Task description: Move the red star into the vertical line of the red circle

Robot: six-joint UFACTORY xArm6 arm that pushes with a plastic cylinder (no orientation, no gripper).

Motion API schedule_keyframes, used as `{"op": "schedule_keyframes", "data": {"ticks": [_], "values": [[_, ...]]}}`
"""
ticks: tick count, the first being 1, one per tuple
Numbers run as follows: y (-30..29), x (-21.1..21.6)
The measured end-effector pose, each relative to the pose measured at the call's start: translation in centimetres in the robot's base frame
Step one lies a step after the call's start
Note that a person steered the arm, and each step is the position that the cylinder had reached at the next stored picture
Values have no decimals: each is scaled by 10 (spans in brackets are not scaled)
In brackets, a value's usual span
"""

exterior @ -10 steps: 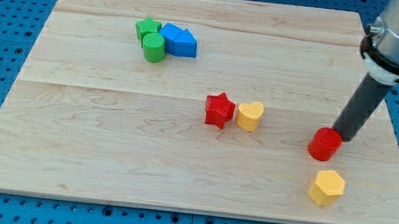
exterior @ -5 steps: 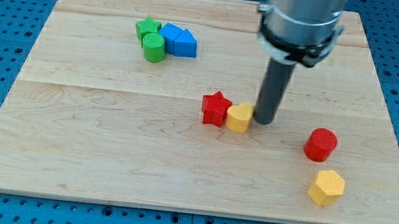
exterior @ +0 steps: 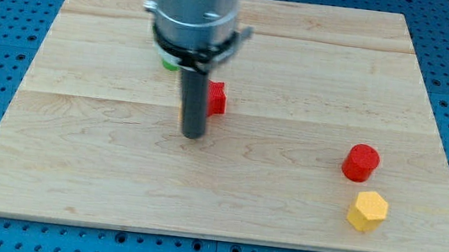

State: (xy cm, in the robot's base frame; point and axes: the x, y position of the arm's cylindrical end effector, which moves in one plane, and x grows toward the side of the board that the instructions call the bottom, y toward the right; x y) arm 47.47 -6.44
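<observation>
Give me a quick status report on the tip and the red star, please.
My tip down on the board, just left of the red star. Star partly hidden behind the rod. Red circle far right, yellow block below it.

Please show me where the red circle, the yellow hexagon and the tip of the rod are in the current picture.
red circle (exterior: 361, 162): camera view, on the middle of its front side.
yellow hexagon (exterior: 366, 211): camera view, on the middle of the block.
my tip (exterior: 193, 134): camera view, on the very lower end of the dark rod.
</observation>
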Motion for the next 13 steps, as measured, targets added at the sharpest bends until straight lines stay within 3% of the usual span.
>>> {"op": "schedule_keyframes", "data": {"ticks": [1, 2, 7, 8, 9, 11, 12, 13], "values": [[-35, -22], [-28, -37], [206, -55], [238, -55], [222, -63], [267, -109], [333, -104], [345, -74]]}}
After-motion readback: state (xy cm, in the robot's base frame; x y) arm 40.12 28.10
